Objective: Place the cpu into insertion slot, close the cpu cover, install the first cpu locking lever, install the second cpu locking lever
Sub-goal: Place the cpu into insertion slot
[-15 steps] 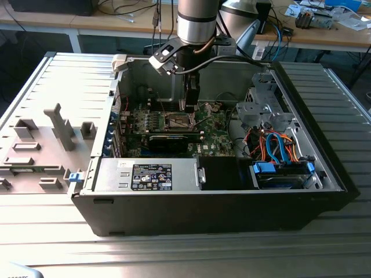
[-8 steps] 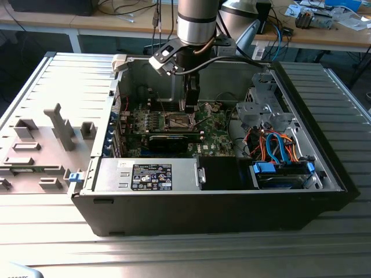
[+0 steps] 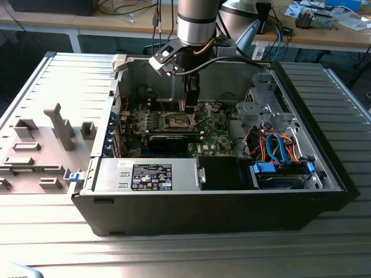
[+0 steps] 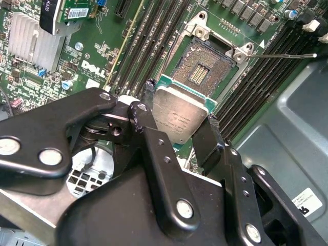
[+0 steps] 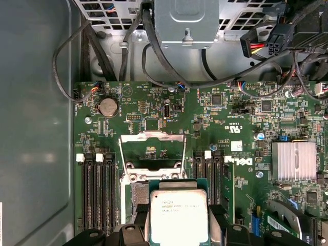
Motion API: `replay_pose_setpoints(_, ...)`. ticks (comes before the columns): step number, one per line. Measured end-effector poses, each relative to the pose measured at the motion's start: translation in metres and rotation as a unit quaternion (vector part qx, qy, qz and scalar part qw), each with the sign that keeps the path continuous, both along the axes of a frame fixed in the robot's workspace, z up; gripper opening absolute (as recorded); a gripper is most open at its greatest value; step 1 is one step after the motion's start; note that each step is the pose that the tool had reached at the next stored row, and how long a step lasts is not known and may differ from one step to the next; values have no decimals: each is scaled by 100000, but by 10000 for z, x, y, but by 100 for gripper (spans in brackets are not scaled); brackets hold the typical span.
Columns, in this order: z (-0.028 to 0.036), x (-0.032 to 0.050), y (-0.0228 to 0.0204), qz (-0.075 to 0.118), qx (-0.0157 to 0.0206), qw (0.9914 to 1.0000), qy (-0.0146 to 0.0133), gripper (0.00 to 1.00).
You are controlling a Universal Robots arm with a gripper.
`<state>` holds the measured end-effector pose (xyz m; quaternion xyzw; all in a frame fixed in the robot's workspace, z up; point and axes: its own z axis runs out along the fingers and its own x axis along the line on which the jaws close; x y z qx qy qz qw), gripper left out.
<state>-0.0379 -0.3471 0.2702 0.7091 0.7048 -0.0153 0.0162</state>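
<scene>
The cpu (image 4: 180,115) is a thin square chip with a silver top, and my gripper (image 4: 177,123) is shut on its two opposite edges. It hangs just above the green board, partly over the near edge of the insertion slot (image 4: 205,66), whose dark pin field lies bare. In the first wrist view the cpu (image 5: 178,215) covers most of the slot (image 5: 137,197). The cpu cover (image 5: 152,138) stands flipped open beyond the slot. A thin locking lever (image 4: 287,55) sticks out sideways, unlatched. In the exterior view my gripper (image 3: 189,104) reaches down into the open computer case over the slot (image 3: 177,120).
Long memory slots (image 5: 97,189) flank the socket on both sides. A finned heatsink (image 5: 293,160) and a long black card (image 3: 168,139) sit nearby. Cables (image 3: 278,145) and a drive cage (image 3: 281,174) fill the exterior view's right. The case walls (image 3: 324,133) enclose the board.
</scene>
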Motion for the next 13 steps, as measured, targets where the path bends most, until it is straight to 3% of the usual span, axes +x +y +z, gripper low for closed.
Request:
replay_pose_setpoints(2, -19, -1, 14, -12, 0, 100000, -2, 54)
replay_pose_setpoints(3, -52, 0, 60, 6, 6, 100000, -1, 54)
replay_pose_setpoints(13, -99, 0, 71, -2, -1, 100000, 1, 54)
